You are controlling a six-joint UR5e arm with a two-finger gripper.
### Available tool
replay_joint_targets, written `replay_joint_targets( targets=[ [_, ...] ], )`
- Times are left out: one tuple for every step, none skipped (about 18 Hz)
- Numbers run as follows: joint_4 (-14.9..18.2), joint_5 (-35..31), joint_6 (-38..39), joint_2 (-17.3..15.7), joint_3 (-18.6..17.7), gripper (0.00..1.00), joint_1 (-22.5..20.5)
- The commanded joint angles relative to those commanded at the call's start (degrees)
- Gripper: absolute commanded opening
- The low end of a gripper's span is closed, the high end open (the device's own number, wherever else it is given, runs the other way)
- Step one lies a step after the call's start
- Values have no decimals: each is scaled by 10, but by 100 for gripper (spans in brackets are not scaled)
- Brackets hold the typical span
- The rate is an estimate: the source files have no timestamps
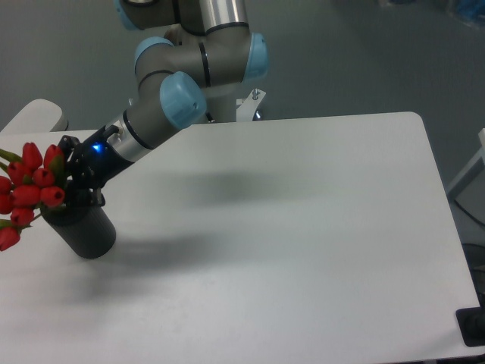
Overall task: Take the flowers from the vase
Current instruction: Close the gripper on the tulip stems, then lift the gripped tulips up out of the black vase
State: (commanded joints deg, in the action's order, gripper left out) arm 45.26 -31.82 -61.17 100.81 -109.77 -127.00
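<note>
The flowers (30, 186), a bunch of red tulip buds with green leaves, stick out to the upper left from the vase (87, 227) at the table's left edge. The vase is a dark grey cylinder and stands upright. My gripper (73, 180) reaches down from the upper right. Its black fingers (89, 196) sit right at the vase's mouth and close around the stems just behind the buds. The stems and the vase's hole are hidden by the fingers and buds.
The white table (288, 227) stretches to the right and front of the vase. The arm's base (227, 106) stands at the table's back edge. A pale rounded object (34, 117) lies beyond the table's back left corner.
</note>
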Motion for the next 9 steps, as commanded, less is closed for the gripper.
replay_joint_targets(
  targets=[
    [0, 1, 0, -1, 1, 33, -1],
    [0, 3, 3, -2, 1, 33, -3],
    [0, 5, 8, -4, 0, 33, -4],
    [0, 7, 22, -18, 1, 33, -7],
    [0, 16, 43, -37, 10, 32, -11],
    [0, 19, 54, -40, 14, 32, -12],
    [0, 24, 61, -41, 20, 32, -16],
    [0, 28, 64, -42, 24, 32, -18],
    [0, 33, 69, -44, 27, 32, -19]
  ],
)
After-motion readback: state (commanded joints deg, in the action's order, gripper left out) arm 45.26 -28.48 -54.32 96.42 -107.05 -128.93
